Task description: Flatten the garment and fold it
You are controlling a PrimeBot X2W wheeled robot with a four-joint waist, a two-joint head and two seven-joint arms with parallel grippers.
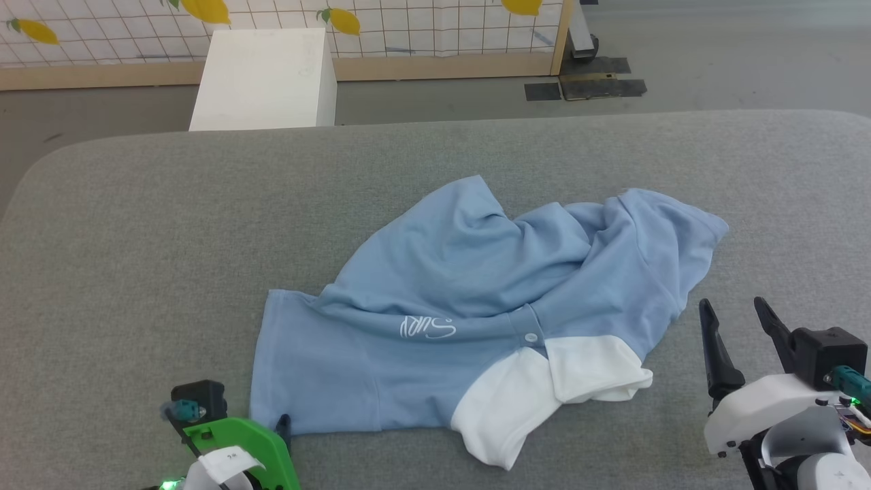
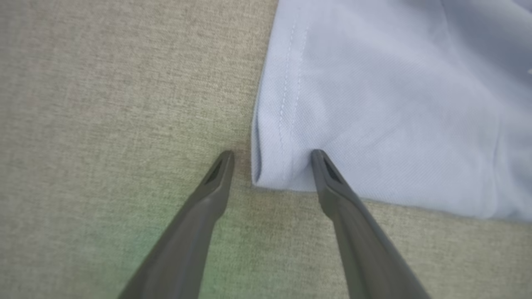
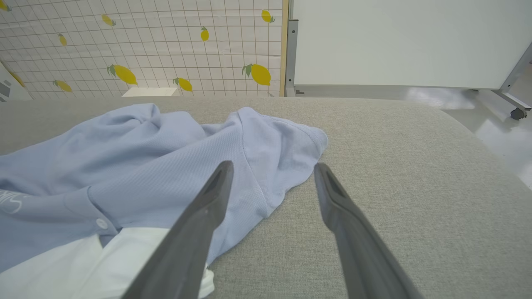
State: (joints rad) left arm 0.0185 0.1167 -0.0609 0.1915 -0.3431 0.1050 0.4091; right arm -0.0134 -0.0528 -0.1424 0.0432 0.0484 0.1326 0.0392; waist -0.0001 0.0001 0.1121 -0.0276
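Grey upholstered table (image 1: 136, 224) before a lemon-print wall (image 1: 102, 34) (white box (image 1: 265, 78) between).

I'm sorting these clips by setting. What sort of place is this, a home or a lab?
Probably a robot test lab, not a home: a grey fabric-covered table with the garment on it, a lemon-print partition on a wooden frame, and a wheeled whiteboard.

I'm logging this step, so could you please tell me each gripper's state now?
Left gripper: open, at a corner of the shirt, holding nothing.
Right gripper: open, holding nothing.
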